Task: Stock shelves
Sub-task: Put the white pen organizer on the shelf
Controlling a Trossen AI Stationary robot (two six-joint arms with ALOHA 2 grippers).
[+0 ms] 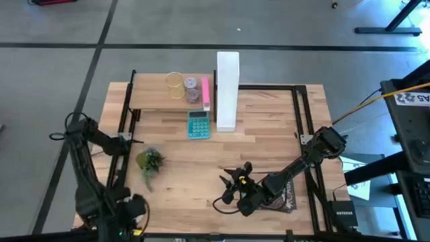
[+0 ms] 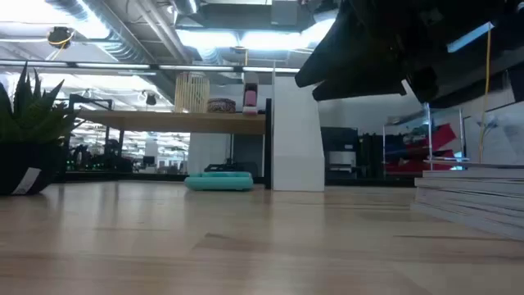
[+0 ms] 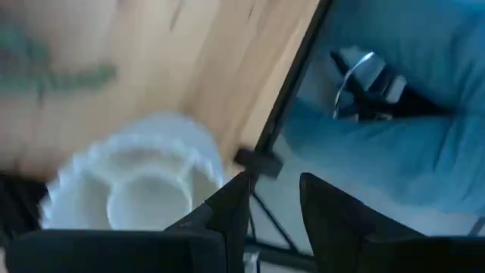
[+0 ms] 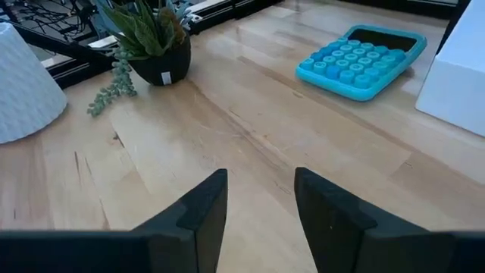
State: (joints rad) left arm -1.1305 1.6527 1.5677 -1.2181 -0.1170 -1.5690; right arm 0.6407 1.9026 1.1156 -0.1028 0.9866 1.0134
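From above, we see the wooden table (image 1: 269, 134) bare through its middle. The shelf (image 1: 151, 97) sits at the far edge with a jar (image 1: 175, 85) on it, and the white file box (image 1: 227, 91) stands upright just beside it. A teal calculator (image 1: 198, 124) lies in front. The right gripper (image 1: 235, 185) hovers over the near middle, fingers parted and empty, beside a stack of magazines (image 1: 287, 196). The left gripper (image 1: 131, 208) is tucked at the near left corner (we cannot tell its state here), near a potted plant (image 1: 149, 161).

At table height, the right arm is only a dark mass above, cut off; an office room lies behind.

The left wrist view is blurred, its fingers (image 3: 227, 212) apart over a white scalloped object (image 3: 136, 182).

The right wrist view shows open wood ahead of its spread fingers (image 4: 204, 208).
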